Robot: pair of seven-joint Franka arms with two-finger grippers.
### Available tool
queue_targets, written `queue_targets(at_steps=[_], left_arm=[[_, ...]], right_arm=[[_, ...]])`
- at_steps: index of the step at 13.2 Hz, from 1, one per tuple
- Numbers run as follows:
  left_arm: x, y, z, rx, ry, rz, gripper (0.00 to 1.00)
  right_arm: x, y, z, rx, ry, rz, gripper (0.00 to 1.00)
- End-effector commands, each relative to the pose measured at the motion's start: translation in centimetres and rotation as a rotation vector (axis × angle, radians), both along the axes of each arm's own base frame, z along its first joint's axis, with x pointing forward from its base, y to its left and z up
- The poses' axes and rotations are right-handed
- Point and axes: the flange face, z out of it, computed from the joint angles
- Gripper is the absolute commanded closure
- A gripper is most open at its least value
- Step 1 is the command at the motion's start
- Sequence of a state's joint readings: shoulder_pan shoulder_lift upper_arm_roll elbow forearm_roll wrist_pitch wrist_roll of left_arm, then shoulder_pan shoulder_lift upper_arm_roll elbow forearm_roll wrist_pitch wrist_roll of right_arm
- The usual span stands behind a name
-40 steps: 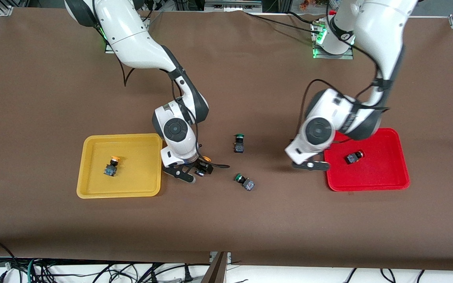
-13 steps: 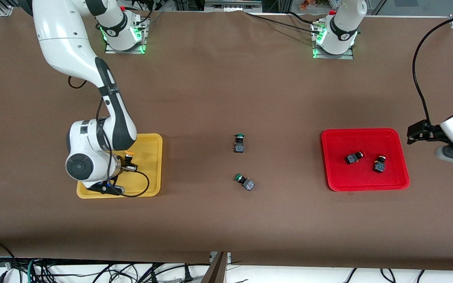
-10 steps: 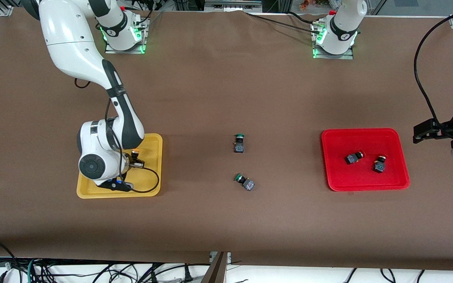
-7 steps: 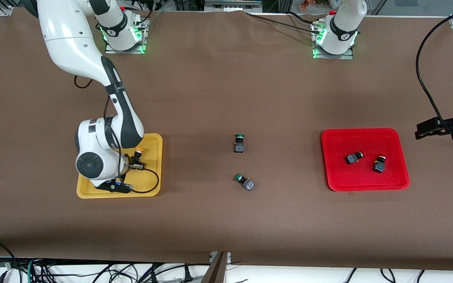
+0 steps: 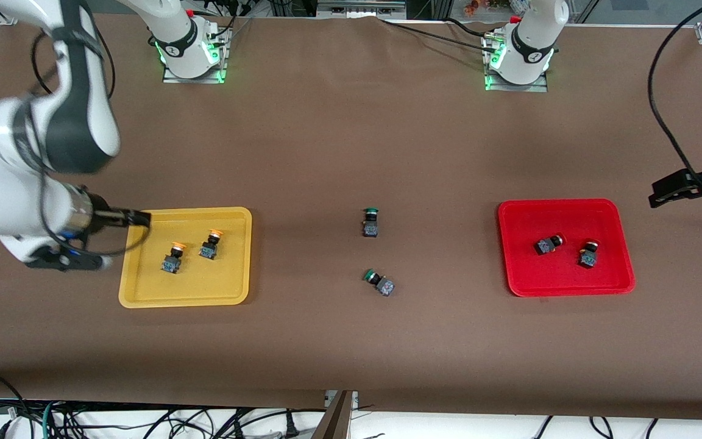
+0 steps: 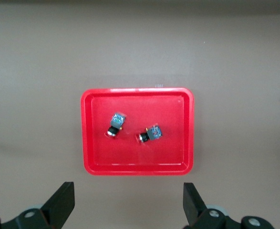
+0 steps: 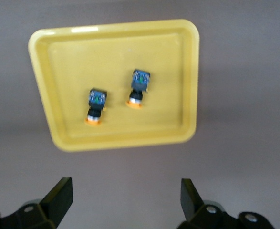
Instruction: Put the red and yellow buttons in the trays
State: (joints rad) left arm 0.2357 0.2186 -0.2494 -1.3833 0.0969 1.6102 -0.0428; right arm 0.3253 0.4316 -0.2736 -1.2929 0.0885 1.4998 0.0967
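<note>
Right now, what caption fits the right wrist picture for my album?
Two orange-capped push-button switches lie in the yellow plastic tray, open right pincer above.

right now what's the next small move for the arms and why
Probably none beyond parking both arms: two orange-yellow-capped push-button switches lie in the yellow plastic tray, two red-capped push-button switches in the red plastic tray. Only two green-capped switches remain on the brown table. The left hand and right hand are open, empty.

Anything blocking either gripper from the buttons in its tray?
Nothing visible. The left gripper hangs open above the red tray with both red buttons in plain sight. The right gripper hangs open above the yellow tray, its two yellow buttons unobstructed.
</note>
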Motion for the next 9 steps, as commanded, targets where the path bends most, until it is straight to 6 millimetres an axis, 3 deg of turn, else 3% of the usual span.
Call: queue_targets(at_steps=[1, 3, 5, 6, 9], left_arm=[[-6.4, -0.6, -0.5, -0.016, -0.074, 0.025, 0.0], [-6.7, -2.5, -0.3, -0.01, -0.037, -0.011, 0.0], [-6.5, -2.9, -0.1, -0.01, -0.017, -0.022, 0.0], [-6.4, -2.6, 0.3, -0.01, -0.013, -0.031, 0.0], [-4.9, -2.1, -0.3, -0.012, -0.004, -0.059, 0.0]], right_arm=[[-3.5, -0.3, 7.4, 0.044, -0.063, 0.026, 0.0], [-6.1, -3.6, 11.9, 0.024, -0.097, 0.003, 0.0], [-8.8, -4.0, 16.5, 0.028, -0.165, 0.017, 0.0], [-9.6, -5.2, 16.5, 0.032, -0.153, 0.001, 0.0], [-9.9, -5.6, 15.6, 0.038, -0.111, -0.006, 0.0]])
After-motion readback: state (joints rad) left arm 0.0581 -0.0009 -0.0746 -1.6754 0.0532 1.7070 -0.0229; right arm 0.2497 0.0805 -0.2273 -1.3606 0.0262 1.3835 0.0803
